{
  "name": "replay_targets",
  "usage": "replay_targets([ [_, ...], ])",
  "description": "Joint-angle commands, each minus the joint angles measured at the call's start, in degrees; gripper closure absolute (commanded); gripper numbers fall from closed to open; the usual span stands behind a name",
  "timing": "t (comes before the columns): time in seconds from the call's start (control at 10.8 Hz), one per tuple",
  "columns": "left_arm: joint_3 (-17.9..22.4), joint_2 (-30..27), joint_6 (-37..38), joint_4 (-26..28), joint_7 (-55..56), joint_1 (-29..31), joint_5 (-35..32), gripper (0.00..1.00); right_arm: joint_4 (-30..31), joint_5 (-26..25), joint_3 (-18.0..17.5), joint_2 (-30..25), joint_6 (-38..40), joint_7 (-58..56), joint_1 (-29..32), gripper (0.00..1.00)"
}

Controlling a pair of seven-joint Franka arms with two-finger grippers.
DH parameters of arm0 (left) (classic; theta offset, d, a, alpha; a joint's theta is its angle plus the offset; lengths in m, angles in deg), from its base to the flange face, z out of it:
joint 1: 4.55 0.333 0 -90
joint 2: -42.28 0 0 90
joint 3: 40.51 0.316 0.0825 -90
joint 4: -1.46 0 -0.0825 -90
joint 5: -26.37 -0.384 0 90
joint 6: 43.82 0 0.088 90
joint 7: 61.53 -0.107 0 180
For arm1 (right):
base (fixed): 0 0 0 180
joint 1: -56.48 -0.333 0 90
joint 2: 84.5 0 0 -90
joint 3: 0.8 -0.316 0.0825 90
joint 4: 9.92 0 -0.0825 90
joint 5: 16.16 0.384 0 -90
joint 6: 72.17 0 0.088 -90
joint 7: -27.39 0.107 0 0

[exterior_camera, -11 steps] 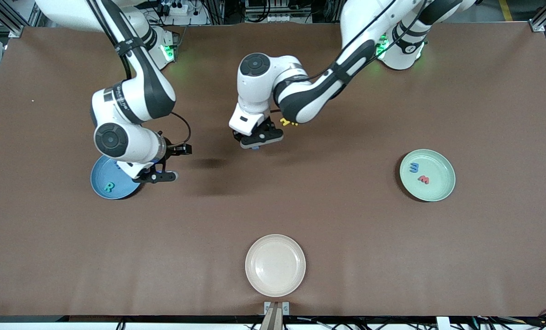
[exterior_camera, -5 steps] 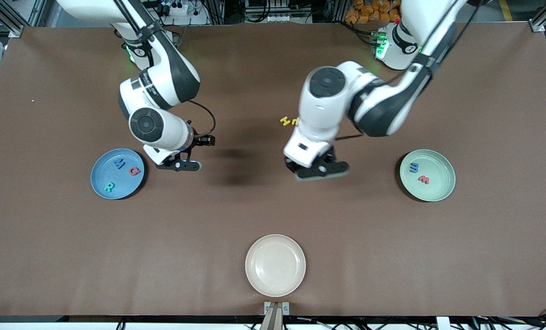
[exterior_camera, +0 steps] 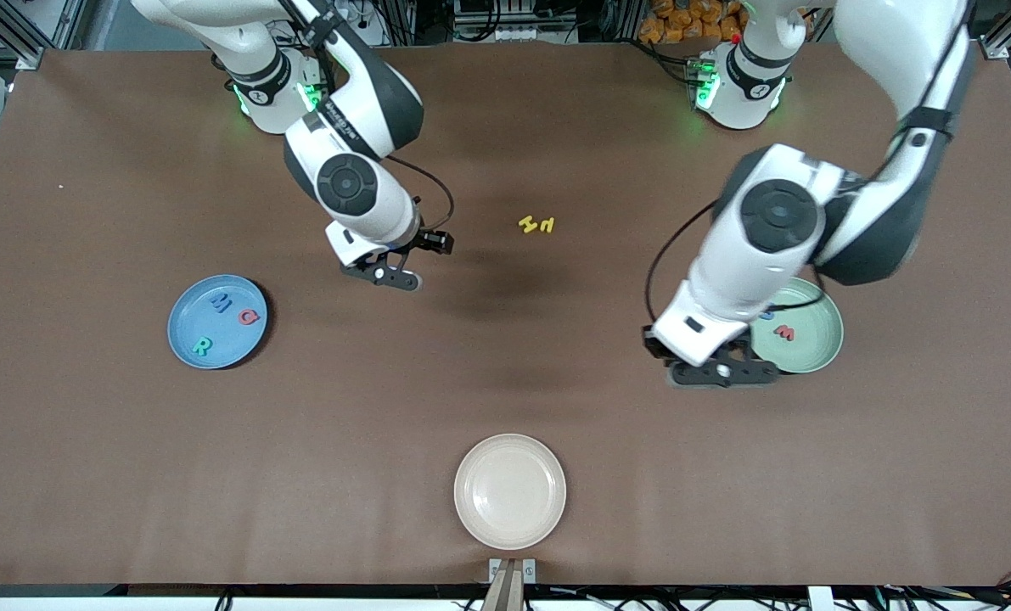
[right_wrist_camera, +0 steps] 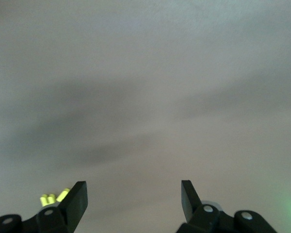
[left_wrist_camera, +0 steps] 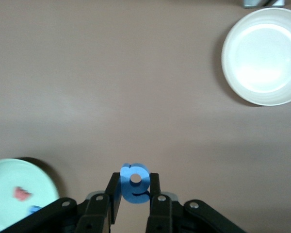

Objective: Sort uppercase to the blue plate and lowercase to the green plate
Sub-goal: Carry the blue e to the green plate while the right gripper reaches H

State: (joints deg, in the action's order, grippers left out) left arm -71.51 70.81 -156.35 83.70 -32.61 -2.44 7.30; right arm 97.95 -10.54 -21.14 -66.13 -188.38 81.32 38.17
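From my remote seat, the table (exterior_camera: 131, 475) cover looks like matt brown cloth, slightly creased. The cream plate (left_wrist_camera: 262, 56) is glossy plastic catching glare. The blue letter (left_wrist_camera: 135, 183) between the left gripper (left_wrist_camera: 135, 204) pads looks soft, matt foam. Fingers (right_wrist_camera: 76, 199) are matt black.

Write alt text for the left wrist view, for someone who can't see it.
The left claw is shut on a blue lowercase letter above the brown table. The green plate, holding a red letter, sits at one edge, a cream plate at another.
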Motion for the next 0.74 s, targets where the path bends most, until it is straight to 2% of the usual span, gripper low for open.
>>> replay_targets([
  [0.0, -0.12, -1.90, 3.45, 0.63, -8.06, 4.03, 1.58, 1.00, 0.85, 0.18, -2.33, 0.96, -3.92, 8.79, -0.40, 0.15],
  [0.28, -0.03, -1.29, 4.69, 3.08, -17.12, 10.01, 1.58, 1.00, 0.94, -1.91, -3.12, 3.85, -10.77, 21.87, -6.10, 0.14],
  [0.56, -0.11, -1.72, 4.60, 8.88, -18.19, 14.49, 1.32, 1.00, 0.85, -15.76, -3.65, 8.59, -15.70, 44.51, -12.08, 0.14],
  [0.65, -0.20, -1.81, 4.00, 10.98, -19.85, 16.51, 1.32, 1.00, 0.68, -19.99, -5.13, 10.26, -16.58, 51.47, -12.53, 0.13],
])
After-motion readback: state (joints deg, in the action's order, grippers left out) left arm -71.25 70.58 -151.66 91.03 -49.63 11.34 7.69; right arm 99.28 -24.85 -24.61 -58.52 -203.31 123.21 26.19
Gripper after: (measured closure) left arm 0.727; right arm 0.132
